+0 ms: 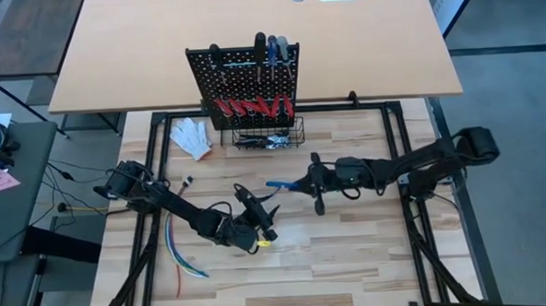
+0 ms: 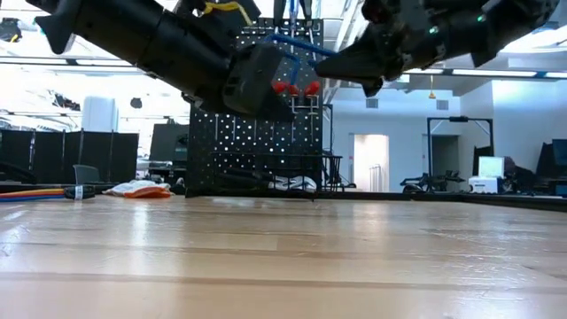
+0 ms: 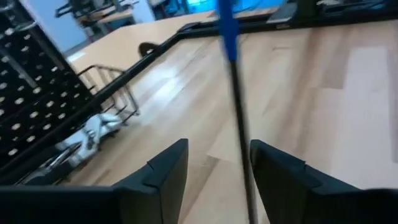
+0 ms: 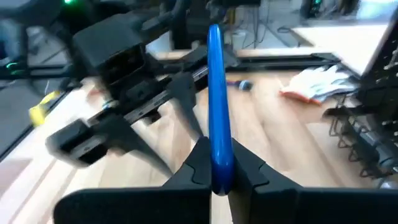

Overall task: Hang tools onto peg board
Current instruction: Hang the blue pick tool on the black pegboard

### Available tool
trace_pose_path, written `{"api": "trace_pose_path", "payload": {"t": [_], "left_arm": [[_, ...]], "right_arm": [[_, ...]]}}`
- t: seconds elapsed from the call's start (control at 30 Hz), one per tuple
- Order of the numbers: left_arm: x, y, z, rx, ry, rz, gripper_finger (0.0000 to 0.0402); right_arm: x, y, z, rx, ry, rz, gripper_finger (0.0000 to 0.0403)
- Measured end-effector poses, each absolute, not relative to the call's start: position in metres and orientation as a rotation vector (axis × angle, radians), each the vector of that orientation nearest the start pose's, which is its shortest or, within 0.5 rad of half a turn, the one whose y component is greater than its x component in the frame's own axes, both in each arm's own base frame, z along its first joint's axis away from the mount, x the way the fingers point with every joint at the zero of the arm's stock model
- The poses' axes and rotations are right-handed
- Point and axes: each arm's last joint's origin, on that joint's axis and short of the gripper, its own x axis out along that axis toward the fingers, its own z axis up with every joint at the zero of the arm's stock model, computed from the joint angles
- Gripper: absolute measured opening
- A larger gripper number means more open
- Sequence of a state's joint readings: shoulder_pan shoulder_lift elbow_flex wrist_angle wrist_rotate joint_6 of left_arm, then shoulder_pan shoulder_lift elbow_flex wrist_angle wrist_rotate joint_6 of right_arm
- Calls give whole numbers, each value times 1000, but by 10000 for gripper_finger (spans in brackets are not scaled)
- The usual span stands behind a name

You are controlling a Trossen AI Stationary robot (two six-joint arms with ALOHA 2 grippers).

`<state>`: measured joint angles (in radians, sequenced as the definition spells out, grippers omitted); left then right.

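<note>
The black peg board (image 1: 242, 76) stands at the table's far side, with red-handled pliers (image 1: 252, 106) and screwdrivers (image 1: 270, 50) hanging on it and a wire basket (image 1: 268, 135) at its foot. My right gripper (image 1: 304, 182) is shut on a blue-handled tool (image 1: 279, 183) above mid-table. My left gripper (image 1: 259, 202) is open just left of it. The tool's dark shaft (image 3: 242, 137) runs between the left gripper's fingers (image 3: 168, 168); whether it touches them, I cannot tell. My right gripper pinches the tool's blue handle (image 4: 216, 146) between its two fingers. It comes about level from the table's right side. The handle sticks out past the fingertips toward my left gripper. The tool is lifted clear of the table.
A white glove (image 1: 191, 138) lies left of the basket. A bundle of coloured wires (image 1: 176, 249) lies at the table's near left. A large tan tabletop (image 1: 249, 25) stands behind the peg board. Bare wood lies below both grippers (image 2: 283, 257).
</note>
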<state>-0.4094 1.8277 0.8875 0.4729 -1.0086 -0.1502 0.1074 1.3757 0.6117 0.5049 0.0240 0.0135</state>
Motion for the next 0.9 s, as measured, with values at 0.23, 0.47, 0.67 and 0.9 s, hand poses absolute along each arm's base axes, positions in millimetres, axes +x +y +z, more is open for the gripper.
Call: {"api": "trace_pose_path", "payload": {"t": [0.23, 0.47, 0.67, 0.9], "left_arm": [[337, -121, 164, 173, 321, 476, 145], [341, -118, 166, 110, 306, 419, 105], [339, -122, 165, 114, 313, 412, 22], [339, -123, 165, 88, 304, 414, 5]], "right_arm": [[271, 48, 221, -82, 228, 161, 19], [269, 58, 225, -133, 195, 186, 19], [267, 58, 224, -139, 215, 136, 20], [267, 57, 224, -119, 223, 129, 26]]}}
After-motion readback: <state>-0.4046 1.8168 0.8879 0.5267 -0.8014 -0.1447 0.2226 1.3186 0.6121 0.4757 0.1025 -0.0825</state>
